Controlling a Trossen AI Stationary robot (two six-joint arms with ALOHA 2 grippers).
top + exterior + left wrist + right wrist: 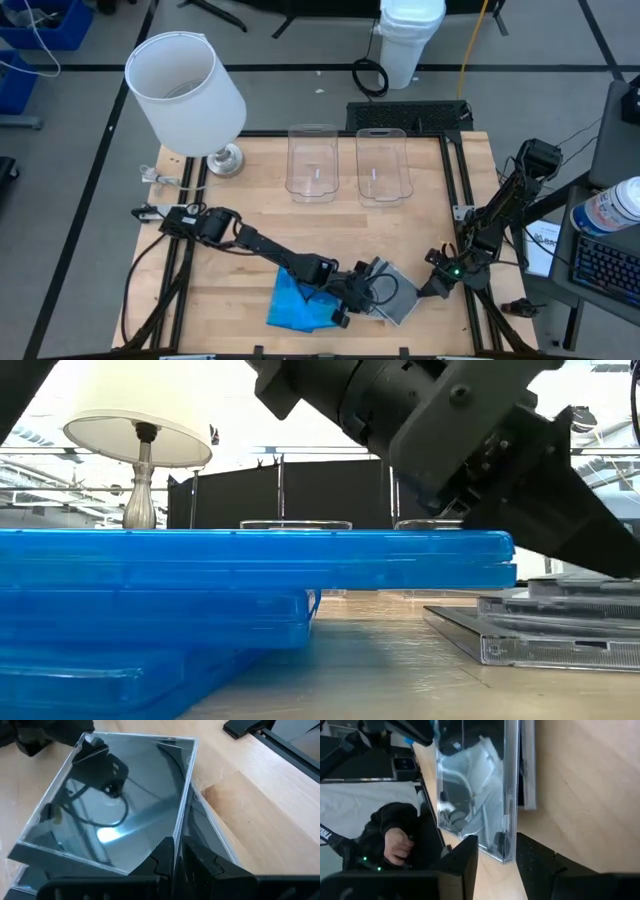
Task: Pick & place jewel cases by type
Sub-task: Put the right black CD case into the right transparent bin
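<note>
**Table stock: disc cases, front edge**

I log a pile of blue cases (295, 303) at the table's front, and a stack of grey cases (392, 293) just beside it toward my right arm.

High view: two clear bins (347, 163) at the far edge, well apart from the cases; lamp (187, 88) at the far left corner.

Low view only: the blue cases lie layered, the top one overhanging the lower ones.

Left gripper (176, 857): fingers nearly together, clamped on the top grey case's edge, per its wrist view.

Right gripper (496, 856): spread, straddling a grey case edge; contact I cannot tell.
</note>
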